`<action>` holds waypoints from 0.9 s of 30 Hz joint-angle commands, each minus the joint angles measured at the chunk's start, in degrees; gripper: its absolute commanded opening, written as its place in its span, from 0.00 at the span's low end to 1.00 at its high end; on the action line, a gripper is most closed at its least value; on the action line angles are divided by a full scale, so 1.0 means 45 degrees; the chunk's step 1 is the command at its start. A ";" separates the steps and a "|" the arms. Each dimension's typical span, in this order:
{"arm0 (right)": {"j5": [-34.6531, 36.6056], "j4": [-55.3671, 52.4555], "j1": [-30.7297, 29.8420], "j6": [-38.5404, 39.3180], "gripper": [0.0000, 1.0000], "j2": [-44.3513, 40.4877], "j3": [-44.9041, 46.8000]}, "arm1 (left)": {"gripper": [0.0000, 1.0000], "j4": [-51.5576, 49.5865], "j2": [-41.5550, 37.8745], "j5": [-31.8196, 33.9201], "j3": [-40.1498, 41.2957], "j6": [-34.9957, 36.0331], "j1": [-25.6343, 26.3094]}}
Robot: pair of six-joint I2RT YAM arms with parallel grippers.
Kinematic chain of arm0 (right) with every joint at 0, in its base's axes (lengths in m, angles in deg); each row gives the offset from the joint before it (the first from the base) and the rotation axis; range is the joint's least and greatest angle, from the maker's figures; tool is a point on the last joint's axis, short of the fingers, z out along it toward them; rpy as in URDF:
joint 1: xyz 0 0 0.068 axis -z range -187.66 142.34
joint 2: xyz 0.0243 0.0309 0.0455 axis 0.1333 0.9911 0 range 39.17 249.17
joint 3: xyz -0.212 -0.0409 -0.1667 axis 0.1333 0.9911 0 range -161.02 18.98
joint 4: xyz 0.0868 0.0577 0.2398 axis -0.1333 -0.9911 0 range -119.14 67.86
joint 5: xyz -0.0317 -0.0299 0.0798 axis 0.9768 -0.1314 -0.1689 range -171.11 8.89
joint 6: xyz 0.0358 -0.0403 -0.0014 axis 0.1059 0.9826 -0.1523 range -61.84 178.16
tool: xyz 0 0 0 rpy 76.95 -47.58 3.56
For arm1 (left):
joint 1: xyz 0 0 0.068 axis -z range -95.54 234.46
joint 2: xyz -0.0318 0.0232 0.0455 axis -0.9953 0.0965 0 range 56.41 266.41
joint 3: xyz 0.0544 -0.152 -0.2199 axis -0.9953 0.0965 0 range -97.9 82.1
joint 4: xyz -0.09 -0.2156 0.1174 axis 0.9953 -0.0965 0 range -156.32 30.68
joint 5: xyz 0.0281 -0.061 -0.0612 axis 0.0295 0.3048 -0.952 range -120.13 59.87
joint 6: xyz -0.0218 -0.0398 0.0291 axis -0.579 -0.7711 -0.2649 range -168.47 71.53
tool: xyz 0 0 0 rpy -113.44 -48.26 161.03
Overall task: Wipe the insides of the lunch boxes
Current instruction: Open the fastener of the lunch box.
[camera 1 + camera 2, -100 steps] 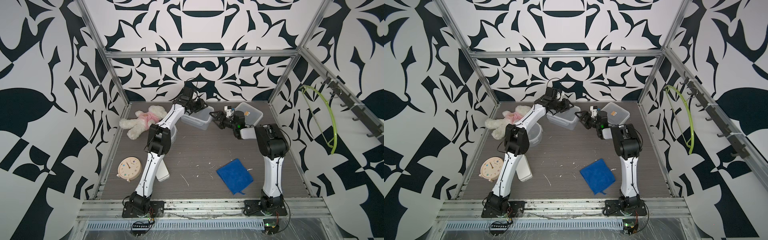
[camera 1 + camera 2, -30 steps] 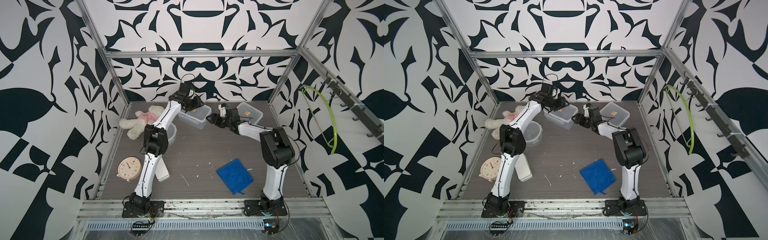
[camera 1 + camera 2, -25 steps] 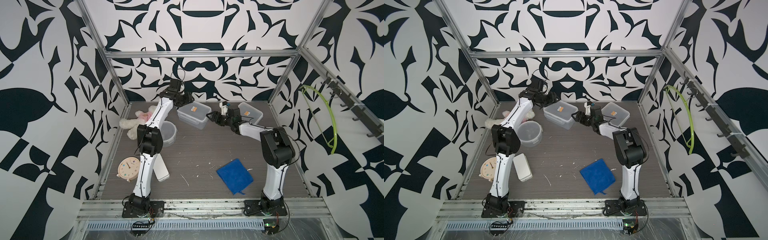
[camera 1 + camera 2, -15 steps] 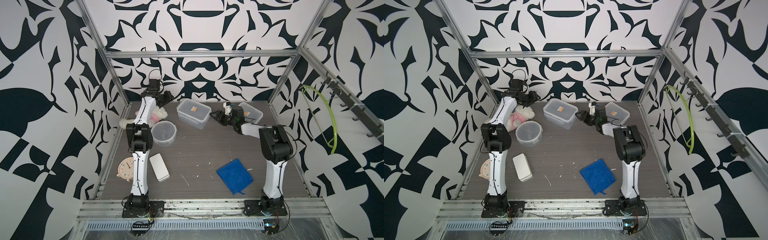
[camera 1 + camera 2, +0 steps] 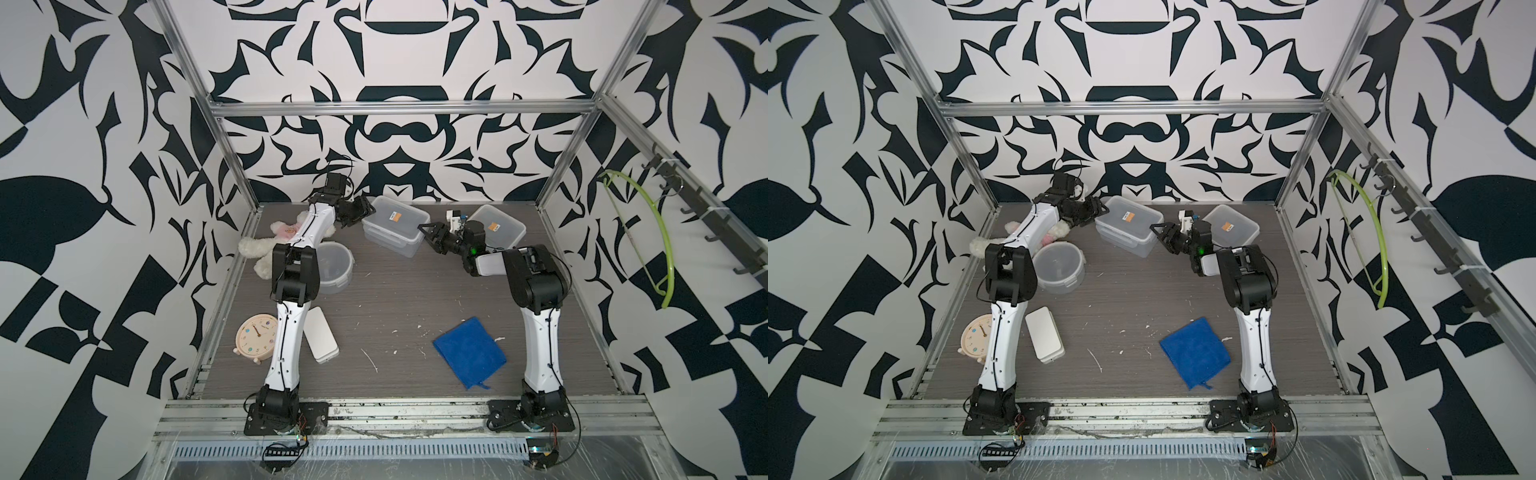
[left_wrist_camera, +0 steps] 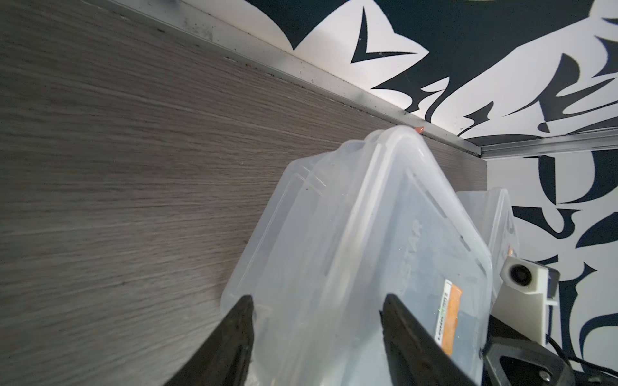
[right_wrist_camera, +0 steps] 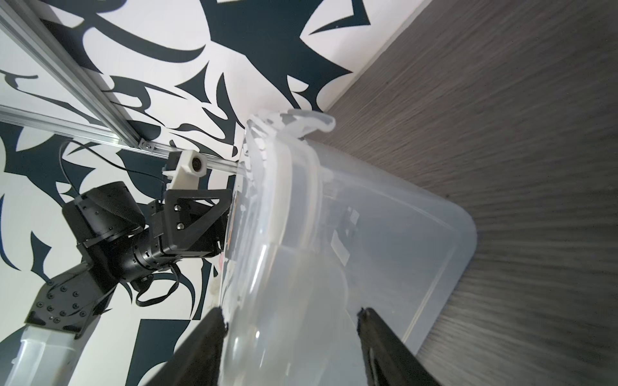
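Note:
A clear rectangular lunch box point(image 5: 395, 232) point(image 5: 1127, 235) with its lid on lies at the back middle of the table. My left gripper point(image 5: 368, 210) point(image 6: 316, 300) is open at its left end, fingers apart over that end. My right gripper point(image 5: 426, 235) point(image 7: 291, 312) is open at its right end in the same way. At the far end of this box a clip point(image 7: 307, 122) sticks out in the right wrist view. A second lidded rectangular lunch box point(image 5: 500, 228) stands at the back right. The round lunch box point(image 5: 336, 262) sits left of centre, partly behind my left arm.
A blue cloth point(image 5: 469, 353) lies flat at the front right. A flat white case point(image 5: 320, 340) and a round clock point(image 5: 255, 338) lie at the front left. A plush toy point(image 5: 270, 241) is at the back left. A green hanger point(image 5: 648, 232) hangs on the right wall.
My left arm swung away to the back left by the plush toy, then came back to the box's left end. The right gripper stayed at the right end.

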 commanded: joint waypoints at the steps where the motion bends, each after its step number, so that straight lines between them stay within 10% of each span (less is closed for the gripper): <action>1: -0.0422 0.1924 -0.0273 -0.0506 0.64 -0.0171 -0.0406 | 0.62 -0.0331 0.0406 -0.0625 0.0626 -0.0083 0.0367; 12: 0.0085 0.4956 -0.0262 -0.2733 0.35 0.1003 -0.0782 | 0.61 -0.0381 0.0774 -0.0708 0.0491 -0.0147 0.0774; 17: 0.0383 0.5293 -0.0296 -0.3076 0.00 0.1119 -0.0609 | 0.60 -0.0442 0.0898 -0.0748 0.0393 -0.0146 0.0933; 27: 0.0468 0.4137 -0.0408 -0.2277 0.00 0.0523 -0.0197 | 0.60 -0.0835 0.1127 -0.0733 -0.0033 -0.0071 0.1087</action>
